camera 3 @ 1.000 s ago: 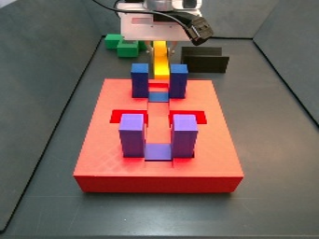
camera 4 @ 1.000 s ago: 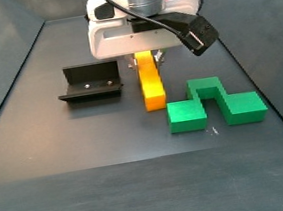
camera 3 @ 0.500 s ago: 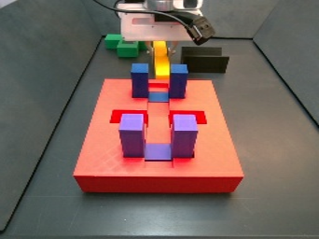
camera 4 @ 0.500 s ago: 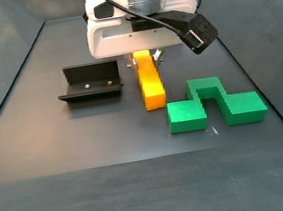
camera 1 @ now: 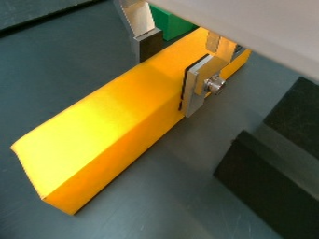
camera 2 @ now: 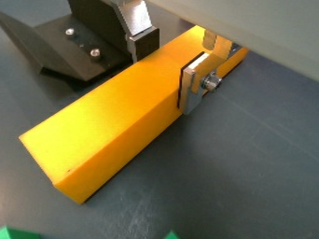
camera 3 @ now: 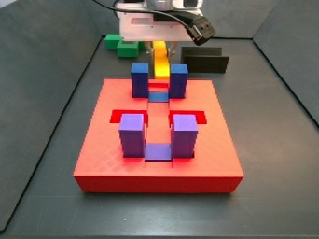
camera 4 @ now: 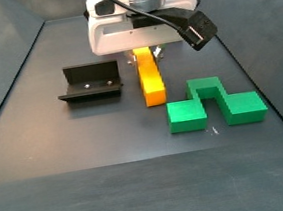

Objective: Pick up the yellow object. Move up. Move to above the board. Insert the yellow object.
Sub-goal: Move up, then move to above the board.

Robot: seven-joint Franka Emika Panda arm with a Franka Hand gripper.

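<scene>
The yellow object (camera 4: 150, 81), a long bar shading to orange, lies flat on the dark floor between the fixture (camera 4: 86, 83) and the green block (camera 4: 216, 104). My gripper (camera 4: 146, 54) is down over its middle. In both wrist views (camera 1: 173, 67) (camera 2: 169, 65) the fingers (camera 1: 197, 84) straddle the bar (camera 1: 112, 121) (camera 2: 125, 117) with dark pads against its two long sides. The red board (camera 3: 100, 149), with blue posts (camera 3: 141, 79) and purple posts (camera 3: 131, 133), lies in front of the bar (camera 3: 161, 56) in a side view.
The green block (camera 3: 121, 43) sits beside the gripper (camera 3: 162, 37). The black fixture also shows in a side view (camera 3: 210, 61) and close to the fingers in a wrist view (camera 2: 75, 42). Dark walls enclose the floor.
</scene>
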